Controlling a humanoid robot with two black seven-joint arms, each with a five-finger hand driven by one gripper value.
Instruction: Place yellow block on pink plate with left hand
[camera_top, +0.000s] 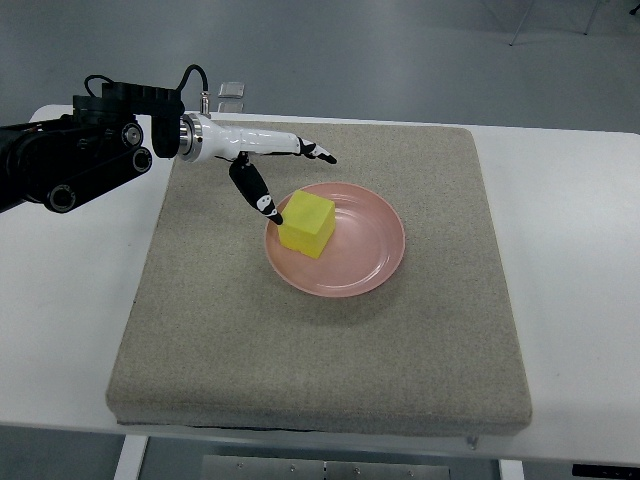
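Yellow block (307, 224) sits inside pink plate (336, 239), left of centre, on rim side nearest my left hand (262, 170). My fingers (318, 151) spread apart, holding nothing; thumb tip just beside block. Placement looks done. Plate on grey mat (320, 340) over desk (570, 250).

There are no words, numbers, labels or signs to read here. The yellow block (307, 225) has plain sides, the pink plate (372, 262) is bare, and the grey mat (330, 350) and the white desk (570, 260) have nothing written on them. The robot hand (275, 170) has small black and white marks, but they are not letters.
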